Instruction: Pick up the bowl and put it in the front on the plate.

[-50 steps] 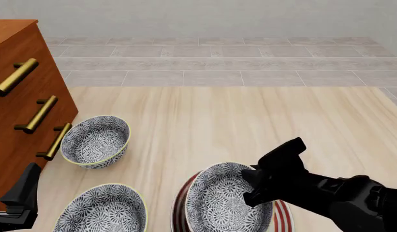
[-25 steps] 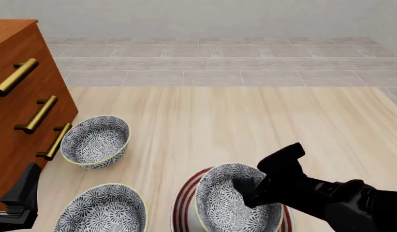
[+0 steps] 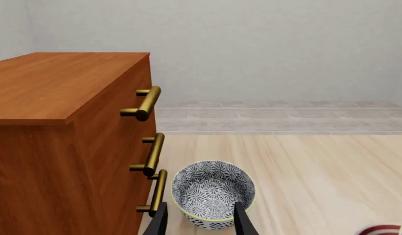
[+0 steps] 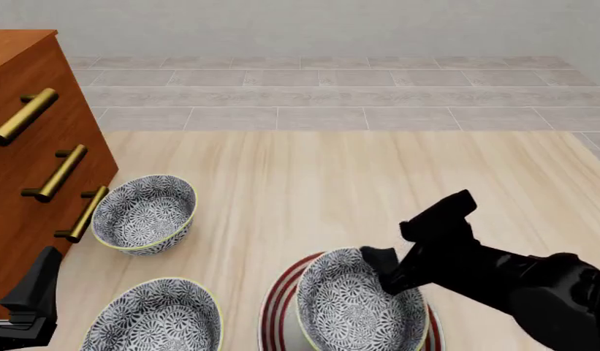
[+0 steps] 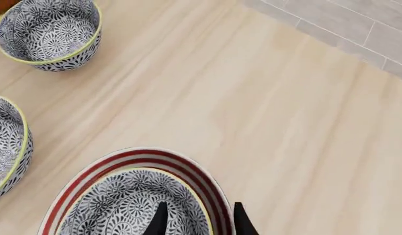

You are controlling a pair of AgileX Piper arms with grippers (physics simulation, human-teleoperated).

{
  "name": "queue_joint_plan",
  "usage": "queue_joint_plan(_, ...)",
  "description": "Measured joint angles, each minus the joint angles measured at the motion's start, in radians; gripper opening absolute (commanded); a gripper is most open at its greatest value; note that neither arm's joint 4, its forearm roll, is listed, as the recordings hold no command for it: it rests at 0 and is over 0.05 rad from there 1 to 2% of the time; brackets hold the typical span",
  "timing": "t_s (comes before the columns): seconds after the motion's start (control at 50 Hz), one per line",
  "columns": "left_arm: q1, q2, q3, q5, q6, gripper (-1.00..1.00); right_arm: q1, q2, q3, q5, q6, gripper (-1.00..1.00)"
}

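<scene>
The bowl [image 4: 358, 311] with the dark floral pattern and pale yellow rim rests on the white plate [image 4: 278, 307] with red rings, at the front of the table. My right gripper [image 4: 383, 269] hovers at the bowl's far right rim. It is open, and in the right wrist view the bowl [image 5: 122, 205] rim passes between the fingers of the gripper [image 5: 197, 223], with the plate [image 5: 187, 164] ringing it. My left gripper [image 4: 34, 285] stays at the front left, open and empty [image 3: 199, 223].
Two look-alike bowls stand to the left, one further back [image 4: 144, 212] and one at the front edge [image 4: 163, 318]. A wooden drawer cabinet [image 4: 27, 146] with brass handles lines the left side. Tiled floor lies beyond the table's far edge.
The bowl came down and settled on the plate, a little further right. My right gripper let go of its rim and drew up and to the right. The left arm stayed still.
</scene>
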Motion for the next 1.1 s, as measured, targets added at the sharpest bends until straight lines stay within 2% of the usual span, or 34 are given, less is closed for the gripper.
queue_joint_plan(0.18,0.0,0.0,0.0,0.0,0.0,1.0,-0.016,-0.024,-0.033,0.029,-0.049,1.0)
queue_joint_plan(0.42,0.0,0.0,0.0,0.0,0.0,1.0,-0.031,-0.053,-0.064,0.05,-0.086,1.0)
queue_joint_plan(0.68,0.0,0.0,0.0,0.0,0.0,1.0,-0.065,-0.07,-0.1,0.032,-0.107,1.0)
queue_joint_plan(1.1,0.0,0.0,0.0,0.0,0.0,1.0,-0.078,-0.069,-0.111,-0.05,-0.107,1.0)
